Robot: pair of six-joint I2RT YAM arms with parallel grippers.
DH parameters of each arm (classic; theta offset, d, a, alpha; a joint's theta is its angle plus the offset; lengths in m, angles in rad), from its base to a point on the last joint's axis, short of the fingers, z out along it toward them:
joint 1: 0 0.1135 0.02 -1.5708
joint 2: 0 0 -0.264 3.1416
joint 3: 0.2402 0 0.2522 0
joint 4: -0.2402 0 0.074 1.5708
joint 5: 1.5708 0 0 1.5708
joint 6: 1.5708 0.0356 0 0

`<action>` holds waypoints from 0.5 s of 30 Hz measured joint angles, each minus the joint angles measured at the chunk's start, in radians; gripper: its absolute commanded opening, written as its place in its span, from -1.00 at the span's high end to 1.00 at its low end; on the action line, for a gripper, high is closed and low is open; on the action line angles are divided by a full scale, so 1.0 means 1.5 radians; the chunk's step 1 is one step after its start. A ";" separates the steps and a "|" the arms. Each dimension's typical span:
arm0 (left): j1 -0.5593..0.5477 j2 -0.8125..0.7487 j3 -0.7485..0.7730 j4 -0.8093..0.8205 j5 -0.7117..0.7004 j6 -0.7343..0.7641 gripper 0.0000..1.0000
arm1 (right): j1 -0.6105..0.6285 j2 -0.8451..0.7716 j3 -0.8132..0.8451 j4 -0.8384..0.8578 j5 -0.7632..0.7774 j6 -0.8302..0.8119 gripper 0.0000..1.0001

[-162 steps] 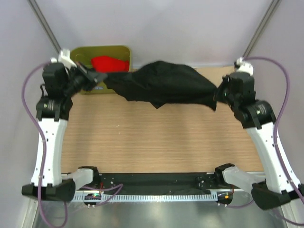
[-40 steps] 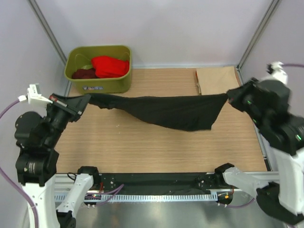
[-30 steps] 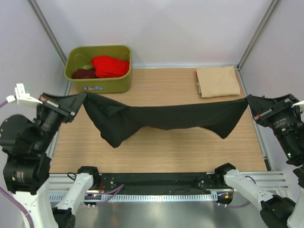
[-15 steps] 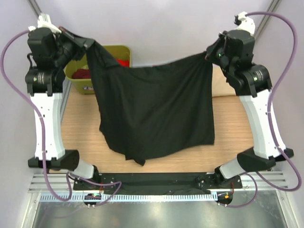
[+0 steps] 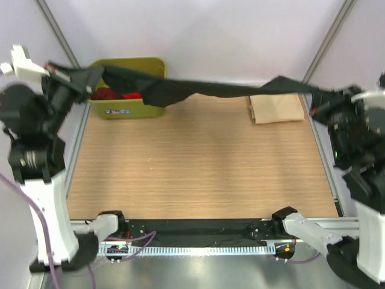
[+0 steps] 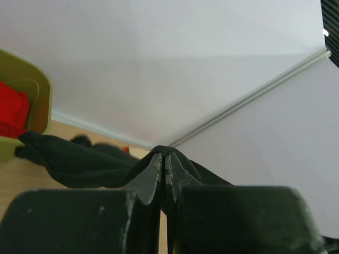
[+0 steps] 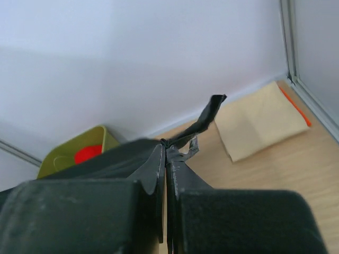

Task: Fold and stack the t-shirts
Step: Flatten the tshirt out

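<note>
The black soft cloth t-shirt (image 5: 204, 89) hangs pulled taut in a narrow band, running from above the olive-green plastic tub (image 5: 129, 109) away to its right. The left gripper (image 5: 90, 73), over the tub, is clamped on one end. The right gripper (image 5: 316, 95), far right of the tub, pinches the other end. A folded beige cloth t-shirt (image 5: 277, 108) lies well right of the tub. A red cloth t-shirt (image 5: 128, 94) and a maroon cloth t-shirt (image 5: 104, 93) sit inside it.

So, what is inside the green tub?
A maroon t-shirt and part of a red t-shirt show in the green tub. The stretched black t-shirt covers the rest.
</note>
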 measured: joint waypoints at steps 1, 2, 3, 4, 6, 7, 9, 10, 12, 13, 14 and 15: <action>-0.001 -0.055 -0.077 0.008 0.004 0.003 0.99 | 0.000 -0.053 -0.060 -0.015 0.005 0.011 0.98; -0.002 -0.106 -0.153 0.019 0.007 0.006 0.99 | 0.000 -0.097 -0.113 -0.024 0.006 0.025 0.98; -0.003 -0.158 -0.225 0.017 0.010 0.007 0.99 | 0.000 -0.132 -0.162 -0.024 0.005 0.037 0.98; -0.003 -0.202 -0.292 0.010 0.010 0.008 0.99 | 0.000 -0.172 -0.217 -0.044 0.002 0.055 0.98; -0.011 -0.281 -0.416 0.003 0.012 0.010 0.99 | 0.000 -0.239 -0.319 -0.092 -0.002 0.094 0.98; -0.020 -0.310 -0.462 -0.004 0.011 0.010 1.00 | 0.000 -0.267 -0.365 -0.122 -0.006 0.115 0.98; -0.049 -0.385 -0.581 -0.015 0.008 0.009 0.99 | 0.000 -0.310 -0.433 -0.169 -0.016 0.153 0.98; -0.057 -0.415 -0.622 -0.032 0.008 0.008 0.99 | 0.000 -0.331 -0.465 -0.199 -0.024 0.174 0.98; -0.069 -0.477 -0.702 -0.071 0.010 0.006 0.99 | 0.000 -0.365 -0.517 -0.249 -0.045 0.215 0.98; -0.072 -0.506 -0.737 -0.082 0.010 0.004 1.00 | 0.000 -0.377 -0.537 -0.275 -0.059 0.233 0.98; -0.076 -0.529 -0.765 -0.095 0.010 0.003 0.99 | 0.000 -0.387 -0.557 -0.293 -0.078 0.250 0.98; -0.080 -0.546 -0.787 -0.106 0.010 0.003 0.99 | 0.000 -0.396 -0.575 -0.306 -0.095 0.260 0.98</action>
